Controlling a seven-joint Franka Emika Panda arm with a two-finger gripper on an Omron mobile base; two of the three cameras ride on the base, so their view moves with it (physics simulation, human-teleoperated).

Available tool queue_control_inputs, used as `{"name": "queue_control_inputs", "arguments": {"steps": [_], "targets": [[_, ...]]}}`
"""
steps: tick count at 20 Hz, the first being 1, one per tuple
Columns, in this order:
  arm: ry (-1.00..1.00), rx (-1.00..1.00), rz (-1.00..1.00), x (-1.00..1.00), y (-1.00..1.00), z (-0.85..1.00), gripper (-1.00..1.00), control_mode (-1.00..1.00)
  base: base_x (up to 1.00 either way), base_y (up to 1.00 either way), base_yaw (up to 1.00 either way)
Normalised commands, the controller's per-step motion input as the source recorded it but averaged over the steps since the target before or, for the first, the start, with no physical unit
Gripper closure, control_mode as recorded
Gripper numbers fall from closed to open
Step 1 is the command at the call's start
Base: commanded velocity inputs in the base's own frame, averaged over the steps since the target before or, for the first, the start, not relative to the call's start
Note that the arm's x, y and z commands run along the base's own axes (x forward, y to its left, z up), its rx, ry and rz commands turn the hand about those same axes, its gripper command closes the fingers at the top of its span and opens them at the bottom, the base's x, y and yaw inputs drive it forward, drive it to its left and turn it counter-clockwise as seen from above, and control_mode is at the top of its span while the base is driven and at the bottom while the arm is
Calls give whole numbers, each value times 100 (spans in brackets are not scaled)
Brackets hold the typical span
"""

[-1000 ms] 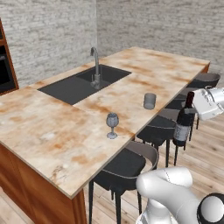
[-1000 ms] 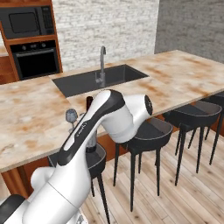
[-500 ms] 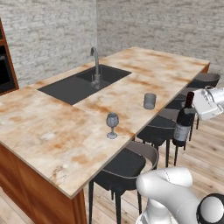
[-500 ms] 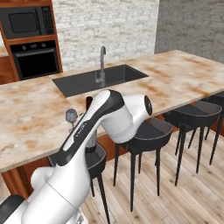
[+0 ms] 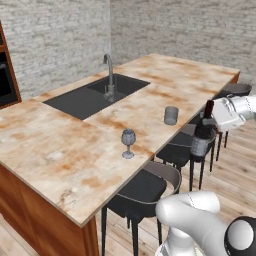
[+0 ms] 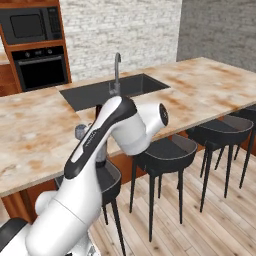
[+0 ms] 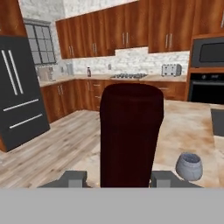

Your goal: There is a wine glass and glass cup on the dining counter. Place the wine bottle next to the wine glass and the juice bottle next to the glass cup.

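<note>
off the counter's (image 5: 75, 165) stool side, in your left base view, the wine bottle (image 5: 202, 137) hangs upright in the air above the black stools (image 5: 145, 187), clear of the counter edge. your gripper (image 5: 214, 120) is closed on the wine bottle's neck, coming in from the right; the white hand sits just at the shoulder of the bottle.

hand view: dark red bottle body (image 7: 130, 135) fills the centre, one grey fingertip (image 7: 74, 178) on each side of it, pressed against it. jaws partly closed, set by the bottle's width.

containers on the counter:
- wine glass (image 5: 128, 143), upright, near the stool-side edge, looks empty.
- glass cup (image 5: 171, 115), upright, further along the same edge, well apart from the wine glass. contents: cannot tell. the wine glass is seen low right in the hand view (image 7: 189, 166).
- sink (image 5: 95, 95) sunk in the counter with a faucet (image 5: 108, 75) at its rim, basin dark, nothing seen in it.

wine bottle relative to the glasses: beside the glass cup's stretch of the counter, off the edge, not near the wine glass; the bottle lies between the two along the edge.

right base view: your white arm (image 6: 107, 150) crosses in front of the counter and hides the bottle and gripper; the wine glass (image 6: 81, 132) peeks out just left of the arm.
</note>
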Motion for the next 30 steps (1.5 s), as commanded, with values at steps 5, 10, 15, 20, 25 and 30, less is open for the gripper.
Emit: {"name": "queue_control_inputs", "arguments": {"steps": [5,10,15,20,25,30], "targets": [[0,4,1,46,34,0,100,-100,0,0,0],[0,7,9,40,28,-3,100,-100,0,0,0],[0,14,14,36,18,-15,100,-100,0,0,0],[-5,5,17,39,16,-22,100,-100,0,0,0],[-4,0,16,49,4,-22,100,-100,0,0,0],[-2,-3,16,39,0,-7,100,-100,0,0,0]]}}
